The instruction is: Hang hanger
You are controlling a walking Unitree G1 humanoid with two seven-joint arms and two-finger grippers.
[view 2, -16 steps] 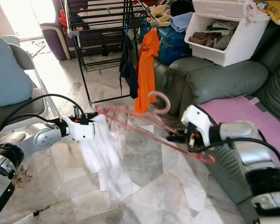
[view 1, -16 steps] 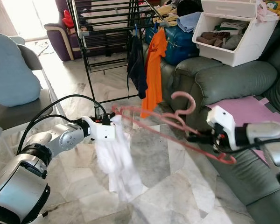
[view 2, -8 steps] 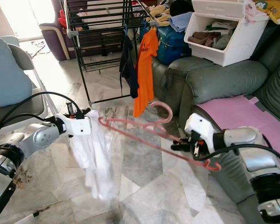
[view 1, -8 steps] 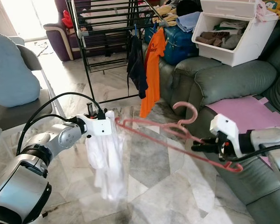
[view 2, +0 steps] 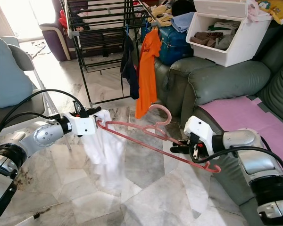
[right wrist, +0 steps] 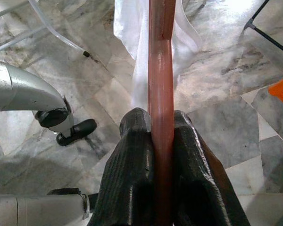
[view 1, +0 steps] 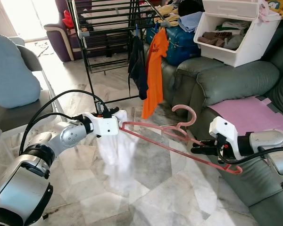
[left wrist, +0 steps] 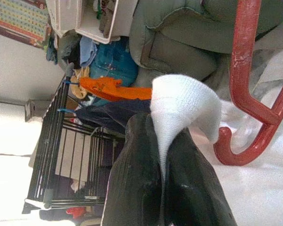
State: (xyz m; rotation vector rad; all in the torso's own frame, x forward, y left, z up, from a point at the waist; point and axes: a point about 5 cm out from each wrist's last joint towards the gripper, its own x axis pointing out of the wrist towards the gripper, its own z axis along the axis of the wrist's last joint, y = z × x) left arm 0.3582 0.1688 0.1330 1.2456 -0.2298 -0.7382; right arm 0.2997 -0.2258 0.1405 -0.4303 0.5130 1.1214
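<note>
A pink-red plastic hanger (view 1: 172, 136) hangs in the air between my two arms, its hook (view 1: 185, 113) pointing up. My right gripper (view 1: 198, 149) is shut on the hanger's bar near its right end; the right wrist view shows the bar (right wrist: 160, 94) pinched between both fingers. My left gripper (view 1: 114, 113) is shut on the collar of a white garment (view 1: 117, 153), which droops toward the floor at the hanger's left tip. In the left wrist view the white cloth (left wrist: 184, 106) sits between the fingers, beside the hanger's curved end (left wrist: 243, 136).
A black drying rack (view 1: 111, 33) stands behind, with an orange shirt (view 1: 155, 70) and a dark garment (view 1: 137, 63) hanging from it. A grey sofa (view 1: 226, 80) with a white bin (view 1: 236, 35) lies on the right, a padded chair (view 1: 14, 80) on the left. Marble floor lies below.
My left gripper has moved right and slightly up with the white garment, closer to the hanger's left tip. The garment has swung right. The right gripper and hanger have shifted slightly left.
</note>
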